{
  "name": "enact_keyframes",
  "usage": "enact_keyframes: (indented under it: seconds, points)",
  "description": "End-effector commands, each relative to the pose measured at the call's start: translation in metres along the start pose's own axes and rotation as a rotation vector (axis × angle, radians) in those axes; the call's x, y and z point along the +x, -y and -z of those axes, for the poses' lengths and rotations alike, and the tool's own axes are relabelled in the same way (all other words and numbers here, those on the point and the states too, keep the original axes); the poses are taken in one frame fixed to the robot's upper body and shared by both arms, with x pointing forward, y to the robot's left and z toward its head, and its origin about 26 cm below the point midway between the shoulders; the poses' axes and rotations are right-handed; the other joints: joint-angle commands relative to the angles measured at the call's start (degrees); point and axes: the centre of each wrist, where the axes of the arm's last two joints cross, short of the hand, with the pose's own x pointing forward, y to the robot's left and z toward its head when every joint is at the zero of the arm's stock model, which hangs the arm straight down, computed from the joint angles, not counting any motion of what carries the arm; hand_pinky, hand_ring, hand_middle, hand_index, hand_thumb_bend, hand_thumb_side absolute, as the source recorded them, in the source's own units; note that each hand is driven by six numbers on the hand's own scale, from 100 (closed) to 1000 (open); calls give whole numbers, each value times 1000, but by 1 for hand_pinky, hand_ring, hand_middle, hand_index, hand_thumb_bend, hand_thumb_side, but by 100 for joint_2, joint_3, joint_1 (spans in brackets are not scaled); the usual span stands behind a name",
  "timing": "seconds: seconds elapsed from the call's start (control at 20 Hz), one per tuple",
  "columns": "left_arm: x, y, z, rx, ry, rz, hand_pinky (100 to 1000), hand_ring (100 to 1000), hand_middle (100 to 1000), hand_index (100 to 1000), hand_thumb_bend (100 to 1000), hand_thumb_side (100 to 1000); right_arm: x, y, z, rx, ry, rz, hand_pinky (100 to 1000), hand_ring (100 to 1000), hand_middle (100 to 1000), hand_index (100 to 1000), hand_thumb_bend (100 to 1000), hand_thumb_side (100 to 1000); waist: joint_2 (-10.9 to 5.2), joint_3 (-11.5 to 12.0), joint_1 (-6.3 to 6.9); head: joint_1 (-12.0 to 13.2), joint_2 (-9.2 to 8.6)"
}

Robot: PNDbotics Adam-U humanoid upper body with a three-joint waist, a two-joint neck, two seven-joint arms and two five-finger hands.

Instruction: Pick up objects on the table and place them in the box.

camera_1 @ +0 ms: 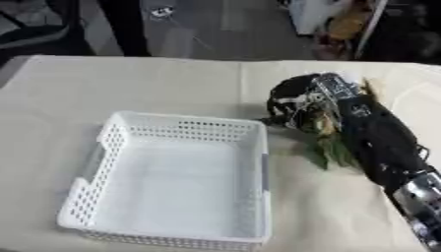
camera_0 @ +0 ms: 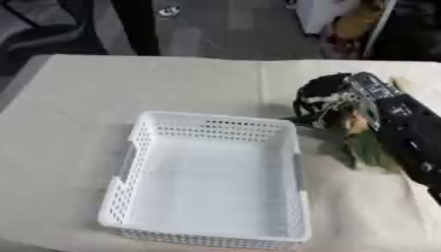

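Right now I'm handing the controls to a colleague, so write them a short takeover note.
Right hand: down on the table just right of the white box, fingers curled over a green and orange item; whether it is gripped cannot be told.
Left hand: not in view.
Box: holds nothing.
Done: nothing placed.
Left: lift the item, carry it left over the box wall, release.
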Motion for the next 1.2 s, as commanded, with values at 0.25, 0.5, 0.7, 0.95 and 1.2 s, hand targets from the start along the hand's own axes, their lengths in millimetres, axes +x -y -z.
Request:
enact_keyframes:
  seconds: [0.25,0.5,0.7,0.95,1.2]
  points:
    - [6,-5,8,-15,37,18,571,685,626,829,100,755,-12,5,-15,41,3,-35,227,398,372,458,100,100,-52,-2,19,-85,-5]
    - [6,-5,8,-17,35,24,572,685,623,829,100,754,-14,4,-15,44,-8,-31,230,397,366,452,100,100,-53,-4,19,-91,-5]
    - [6,-5,8,-16,36,25,572,685,624,829,100,754,-15,2,-15,52,-15,-28,209,379,322,412,100,100,-55,2,17,-93,-5]
    - [6,-5,8,-16,36,24,572,685,623,829,100,753,-20,8,-20,12,-73,-34,117,309,256,342,100,103,-59,2,16,-87,-5]
    - [6,-5,7,-17,36,23,572,685,623,829,100,753,-31,6,-25,-20,-175,-20,100,279,238,333,100,100,-61,-1,17,-76,-5]
